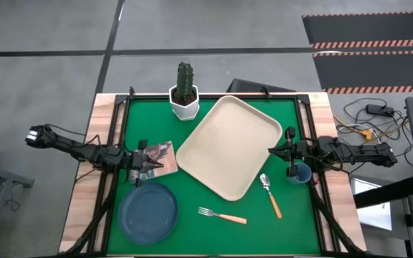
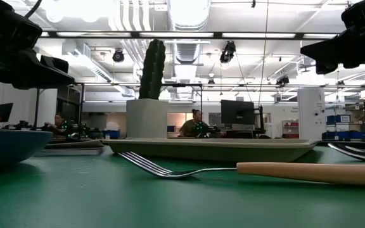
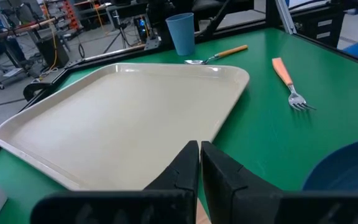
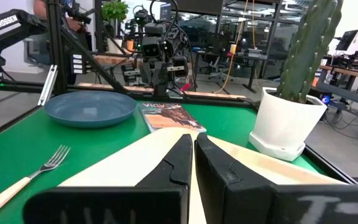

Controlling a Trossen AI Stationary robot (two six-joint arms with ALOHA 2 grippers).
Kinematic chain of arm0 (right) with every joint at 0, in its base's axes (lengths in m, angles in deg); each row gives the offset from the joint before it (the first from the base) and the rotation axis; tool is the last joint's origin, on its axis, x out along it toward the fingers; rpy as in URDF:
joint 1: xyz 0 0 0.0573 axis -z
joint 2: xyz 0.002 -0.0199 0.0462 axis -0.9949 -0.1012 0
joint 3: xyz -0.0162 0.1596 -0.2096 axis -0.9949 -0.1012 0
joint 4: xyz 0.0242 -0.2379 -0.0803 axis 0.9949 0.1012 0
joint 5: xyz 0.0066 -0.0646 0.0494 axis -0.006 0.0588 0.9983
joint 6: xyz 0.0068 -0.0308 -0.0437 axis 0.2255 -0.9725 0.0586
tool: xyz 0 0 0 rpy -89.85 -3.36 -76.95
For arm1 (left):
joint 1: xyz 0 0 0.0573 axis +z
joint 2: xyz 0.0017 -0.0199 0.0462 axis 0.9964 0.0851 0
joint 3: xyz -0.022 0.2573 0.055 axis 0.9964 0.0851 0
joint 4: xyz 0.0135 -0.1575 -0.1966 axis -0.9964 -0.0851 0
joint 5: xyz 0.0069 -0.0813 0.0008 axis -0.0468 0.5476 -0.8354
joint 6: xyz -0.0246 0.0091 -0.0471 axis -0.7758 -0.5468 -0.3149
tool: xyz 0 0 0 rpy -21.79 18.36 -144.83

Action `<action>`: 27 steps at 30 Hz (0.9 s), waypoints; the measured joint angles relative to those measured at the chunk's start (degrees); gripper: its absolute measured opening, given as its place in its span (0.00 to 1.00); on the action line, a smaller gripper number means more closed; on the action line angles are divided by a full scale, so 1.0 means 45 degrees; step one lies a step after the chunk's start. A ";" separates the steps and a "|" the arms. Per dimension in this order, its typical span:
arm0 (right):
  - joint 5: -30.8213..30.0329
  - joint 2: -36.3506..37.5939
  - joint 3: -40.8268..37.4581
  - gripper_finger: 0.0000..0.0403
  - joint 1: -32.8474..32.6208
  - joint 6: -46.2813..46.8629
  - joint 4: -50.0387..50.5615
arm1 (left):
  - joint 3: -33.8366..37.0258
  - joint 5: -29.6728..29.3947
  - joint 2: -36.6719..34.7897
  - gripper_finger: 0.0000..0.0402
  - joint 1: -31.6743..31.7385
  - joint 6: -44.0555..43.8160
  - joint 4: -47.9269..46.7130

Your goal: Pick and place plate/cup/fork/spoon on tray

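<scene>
The cream tray [image 1: 228,147] lies slantwise at the table's middle. The slate-blue plate [image 1: 149,210] rests flat at the near left. The fork [image 1: 222,214] lies near the tray's near corner and the spoon [image 1: 270,193] lies to its right. The blue cup [image 1: 301,173] stands upright by the right edge. My left gripper [image 1: 156,165] is shut and empty, above the picture card left of the tray; its shut fingers show in the left wrist view [image 3: 199,165]. My right gripper [image 1: 272,151] is shut and empty, over the tray's right edge, beside the cup; it also shows in its wrist view [image 4: 192,158].
A white pot with a cactus [image 1: 184,93] stands at the far edge, by the tray's far corner. A picture card [image 1: 160,156] lies between the tray and the plate. Black frame rails run along the table's left and right sides. Bare green mat lies along the near edge.
</scene>
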 joint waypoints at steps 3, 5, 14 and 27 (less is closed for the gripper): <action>-0.0003 0.0000 -0.0003 0.02 -0.0002 0.0000 0.0002 | 0.0001 -0.0002 0.0000 0.00 -0.0002 0.0003 -0.0001; -0.0003 0.0000 0.0002 0.02 -0.0002 0.0000 0.0002 | -0.0002 0.0000 -0.0015 0.00 0.0000 0.0000 0.0000; -0.0003 0.0000 0.0002 0.02 0.0003 0.0000 0.0002 | -0.0001 0.0000 -0.0015 0.00 -0.0002 0.0000 0.0000; 0.0001 0.0000 -0.0003 0.02 -0.0002 0.0025 0.0002 | -0.0001 -0.0177 -0.0067 0.00 -0.0003 0.0005 0.0063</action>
